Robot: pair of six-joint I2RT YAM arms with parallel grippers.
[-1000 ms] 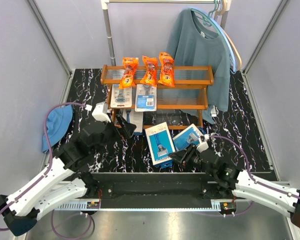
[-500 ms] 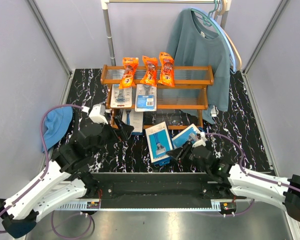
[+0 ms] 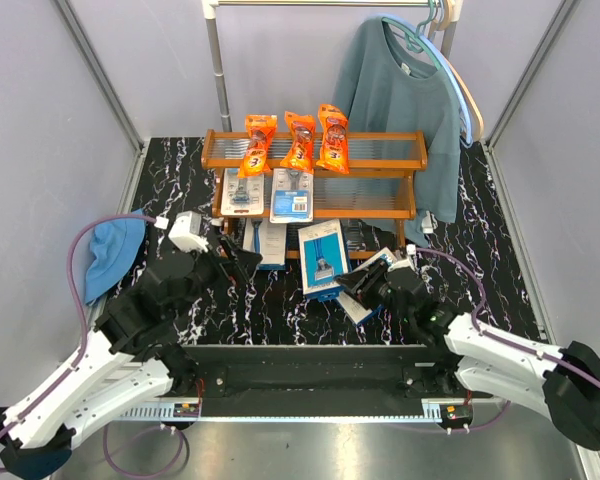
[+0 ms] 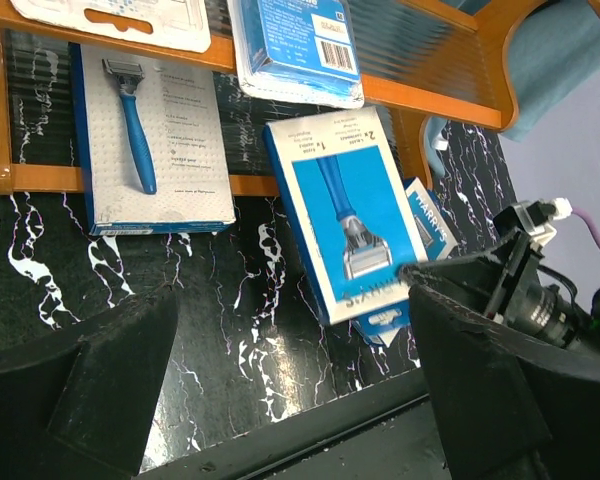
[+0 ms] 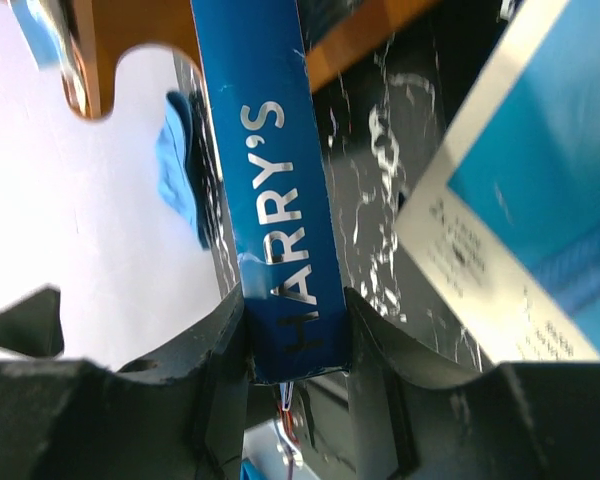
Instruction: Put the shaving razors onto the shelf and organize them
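The shelf (image 3: 380,140) holds three orange razor bags (image 3: 299,141) on its top tier and two blister cards (image 3: 270,192) on the middle one. A blue-and-white razor box (image 3: 263,243) lies at the bottom tier (image 4: 152,140). My right gripper (image 3: 348,283) is shut on the edge of a blue Harry's box (image 3: 322,256) (image 5: 276,190), which tilts up just in front of the shelf (image 4: 350,215). Another box (image 3: 365,297) (image 5: 525,220) lies on the table beside it. My left gripper (image 3: 242,262) (image 4: 290,400) hovers open over bare table, left of the held box.
A teal sweater (image 3: 405,100) hangs from the clothes rail (image 3: 218,70) over the shelf's right end. A blue cloth (image 3: 110,255) lies at the left table edge. Grey walls close in both sides.
My right gripper has carried the blue box away toward the shelf, tipping it up. The left arm has shifted slightly, still open.
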